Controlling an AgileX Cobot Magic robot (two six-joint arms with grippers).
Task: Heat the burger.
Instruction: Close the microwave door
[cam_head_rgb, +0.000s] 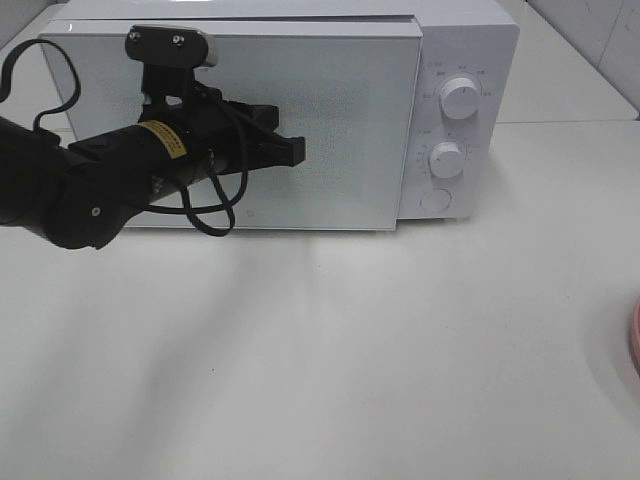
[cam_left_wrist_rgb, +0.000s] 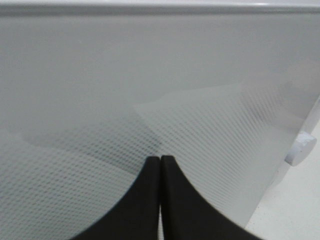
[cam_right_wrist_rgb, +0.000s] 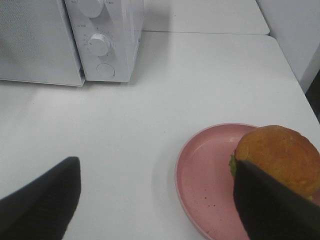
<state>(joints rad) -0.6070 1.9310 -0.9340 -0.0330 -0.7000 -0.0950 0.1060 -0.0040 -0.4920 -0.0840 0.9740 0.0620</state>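
Note:
The burger (cam_right_wrist_rgb: 280, 155), with a golden-brown bun and a bit of green lettuce showing, sits on a pink plate (cam_right_wrist_rgb: 200, 175) in the right wrist view. My right gripper (cam_right_wrist_rgb: 156, 162) hangs open above the table, and one dark finger (cam_right_wrist_rgb: 270, 205) overlaps the burger's near side. The white microwave (cam_head_rgb: 460, 60) stands at the back of the table with its door (cam_head_rgb: 340, 110) covering the front. My left gripper (cam_head_rgb: 298, 150) is shut with nothing in it. Its tips (cam_left_wrist_rgb: 160, 160) rest against the patterned door glass (cam_left_wrist_rgb: 210, 125).
Two round knobs (cam_head_rgb: 460, 97) (cam_head_rgb: 447, 158) and a round button (cam_head_rgb: 436, 200) sit on the microwave's right panel. Only the plate's rim (cam_head_rgb: 635, 340) shows at the right edge of the high view. The white table (cam_head_rgb: 320, 360) spreads in front.

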